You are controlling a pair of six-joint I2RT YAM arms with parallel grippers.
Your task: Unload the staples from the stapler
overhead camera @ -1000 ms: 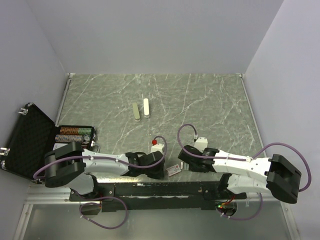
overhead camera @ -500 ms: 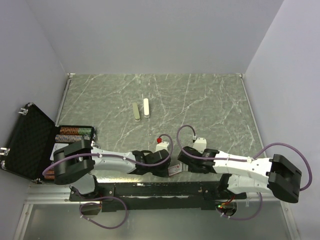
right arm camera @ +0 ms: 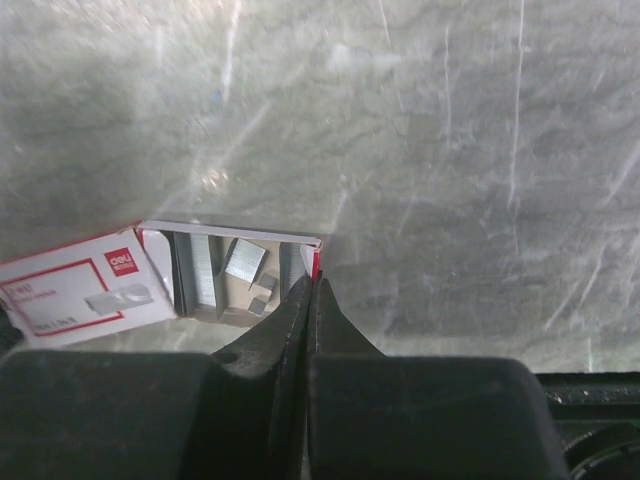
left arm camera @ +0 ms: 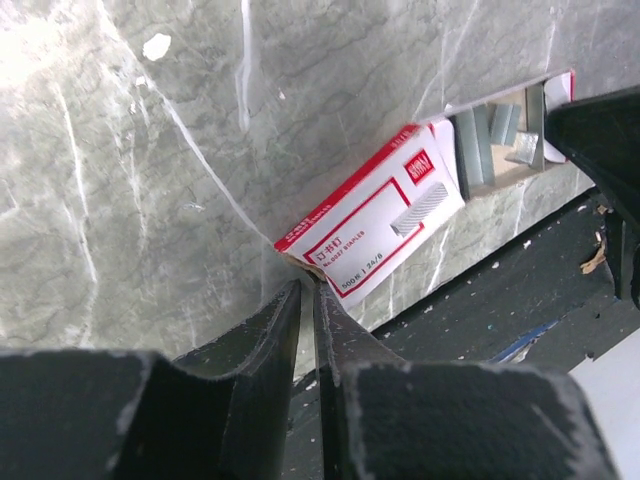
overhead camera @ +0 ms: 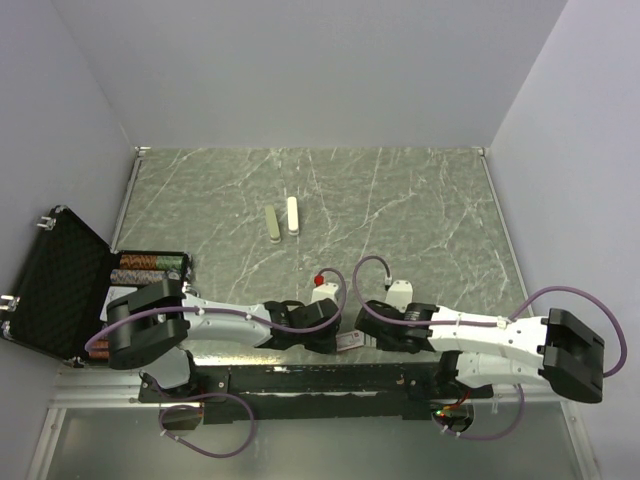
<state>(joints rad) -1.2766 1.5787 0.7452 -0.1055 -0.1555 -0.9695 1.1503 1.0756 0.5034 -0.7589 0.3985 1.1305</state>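
**Top view:** At 6 o'clock on the table (overhead camera: 420,220), the left gripper (overhead camera: 328,338) and right gripper (overhead camera: 368,337) meet on either side of a red-and-white box (overhead camera: 348,341). A cream stapler (overhead camera: 292,214) and a greenish stapler (overhead camera: 271,224) lie side by side, well apart toward 11 o'clock.

**Left wrist:** The left pincer is nipped onto the box's corner at 6 o'clock. At 2 o'clock the slid-out tray (left arm camera: 510,172) holds the staples (left arm camera: 480,145).

**Right wrist:** The right pincer is pressed together on the tray's end wall, with the staples just beside its tips at 10 o'clock.
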